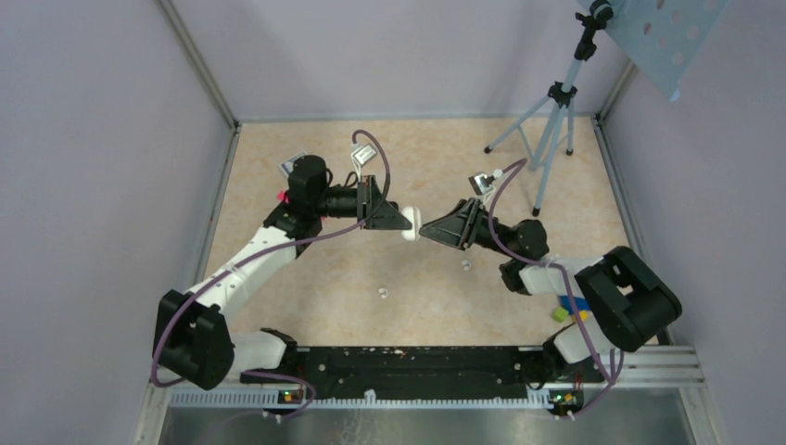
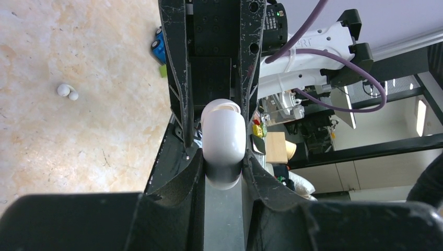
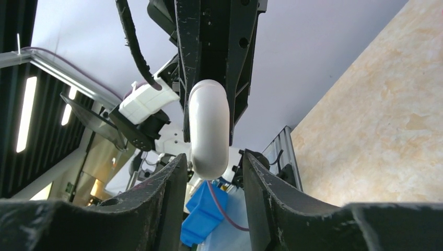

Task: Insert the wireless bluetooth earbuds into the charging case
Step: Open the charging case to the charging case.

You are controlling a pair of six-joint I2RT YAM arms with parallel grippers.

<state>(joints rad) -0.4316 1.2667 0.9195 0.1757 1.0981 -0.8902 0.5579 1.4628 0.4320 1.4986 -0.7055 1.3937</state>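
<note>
Where right jaws flank the case (image 3: pixel 209 130), gaps show.

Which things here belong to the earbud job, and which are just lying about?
Job: case; left earbud; right earbud.
Lying about: tripod; coloured toys.

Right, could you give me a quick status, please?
Left end effector shut on case, midair. Right end effector open around its other end. Earbuds on table, not inserted. Nothing in the way.
</note>
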